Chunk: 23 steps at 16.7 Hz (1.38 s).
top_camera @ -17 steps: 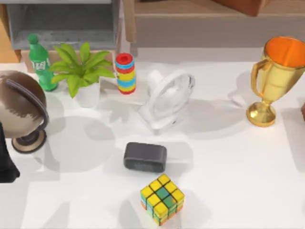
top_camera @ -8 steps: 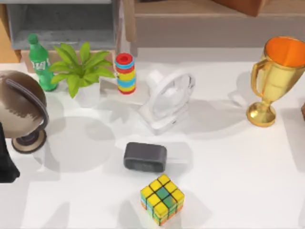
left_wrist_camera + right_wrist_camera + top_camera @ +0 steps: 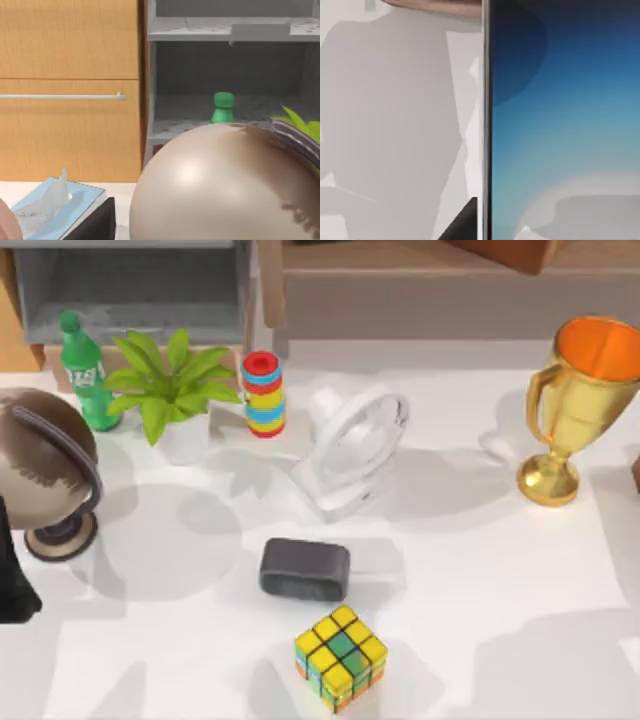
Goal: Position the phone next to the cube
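White table [image 3: 500, 570] up top looks the same as half a second back, except a big soft shadow has crept into the lower right corner. One cube [image 3: 341, 657] sits at bottom centre, one corner toward the bottom edge, just below one dark grey block [image 3: 305, 569]. Left wrist: a brown globe [image 3: 225, 185] close up, one tissue box [image 3: 55, 210] lower left. Right wrist: one phone [image 3: 565, 115], blue-to-white face, long edge vertical in frame, above the table. Can't tell either gripper's state.
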Each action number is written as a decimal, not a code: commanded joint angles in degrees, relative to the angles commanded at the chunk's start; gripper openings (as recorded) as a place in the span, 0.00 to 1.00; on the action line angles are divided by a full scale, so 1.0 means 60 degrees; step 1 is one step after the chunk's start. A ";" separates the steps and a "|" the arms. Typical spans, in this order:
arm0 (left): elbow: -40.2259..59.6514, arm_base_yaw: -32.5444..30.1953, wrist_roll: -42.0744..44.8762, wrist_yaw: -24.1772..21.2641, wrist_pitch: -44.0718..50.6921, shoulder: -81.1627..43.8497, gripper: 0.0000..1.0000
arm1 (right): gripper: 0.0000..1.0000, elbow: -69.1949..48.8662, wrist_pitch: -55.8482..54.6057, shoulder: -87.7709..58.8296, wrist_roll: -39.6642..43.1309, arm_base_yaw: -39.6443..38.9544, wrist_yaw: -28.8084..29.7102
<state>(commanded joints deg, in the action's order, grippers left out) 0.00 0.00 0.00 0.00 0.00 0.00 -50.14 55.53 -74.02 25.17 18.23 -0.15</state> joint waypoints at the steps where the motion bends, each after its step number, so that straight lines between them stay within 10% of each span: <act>1: 0.0000 0.0000 0.0000 0.0000 0.0000 0.0000 1.00 | 0.00 -0.0171 0.0099 -0.0048 -0.0581 -0.0509 -0.0001; 14: 0.0000 0.0000 0.0000 0.0000 0.0000 0.0000 1.00 | 0.00 -0.1690 0.0635 -0.2036 -0.8165 -0.7222 0.0037; 23: 0.0000 0.0000 0.0000 0.0000 0.0000 0.0000 1.00 | 0.00 -0.1992 0.0635 -0.3072 -1.0783 -0.9499 0.0064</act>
<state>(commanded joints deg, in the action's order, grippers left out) 0.00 0.00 0.00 0.00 0.00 0.00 -62.10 59.34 -92.45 -39.53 -38.77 0.24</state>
